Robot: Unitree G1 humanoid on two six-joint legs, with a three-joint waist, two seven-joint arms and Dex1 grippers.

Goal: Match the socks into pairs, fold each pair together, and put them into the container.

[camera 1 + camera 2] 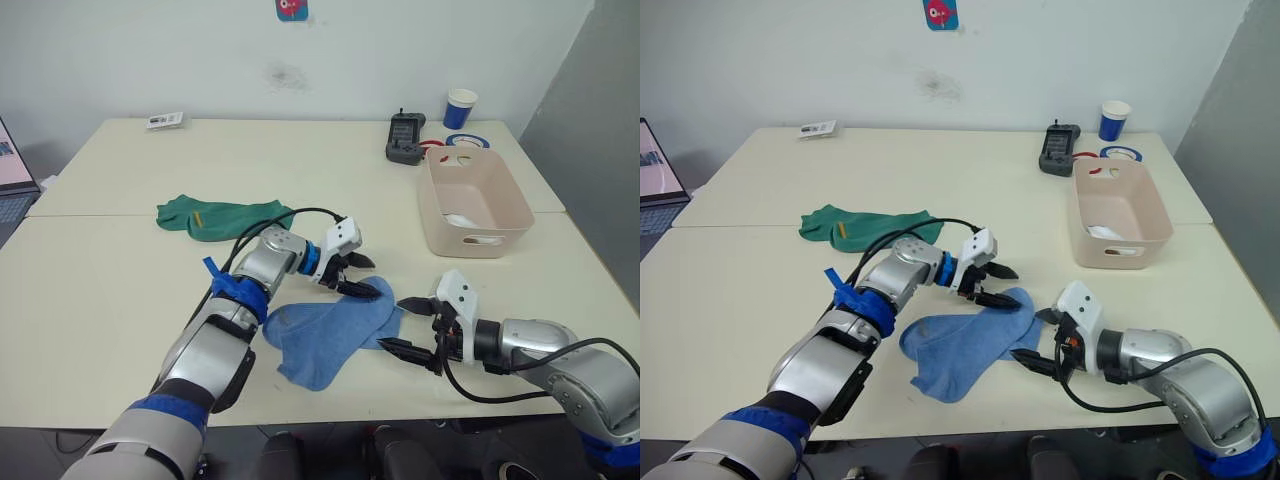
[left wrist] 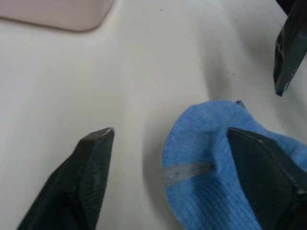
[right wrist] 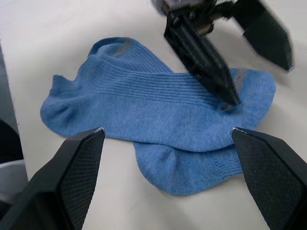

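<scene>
1. Cream table (image 1: 120,300): two tops butted together, seam running across the middle; everything sits on it
2. Container (image 1: 470,203), pale beige-pink tub, far right side of table, upright, well apart from both grippers; sth white lies inside at the bottom, can't tell what
3. Light blue socks (image 1: 330,330): the two lie overlapped w/ one crossing on top of the other, flat on the near table edge, btw the two arms
4. Dark green socks (image 1: 222,218): lying flat mid-table, left of centre, small yellow mark showing; look stacked, can't tell if one or two; well apart from the blue ones
5. Left gripper (image 1: 356,275): fingers apart; the lower fingertip touches the far right corner of the blue socks, the upper finger is clear above it; nothing held
6. Right gripper (image 1: 408,327): fingers spread wide, just beside the right edge of the blue socks, not touching them as far as I can see; holds nothing
7. Black handheld device (image 1: 405,137) at far edge, just behind the tub
8. Blue-and-white paper cup (image 1: 460,108), upright, far right corner, near the device
9. Small card (image 1: 165,120) flat at far left of table
</scene>
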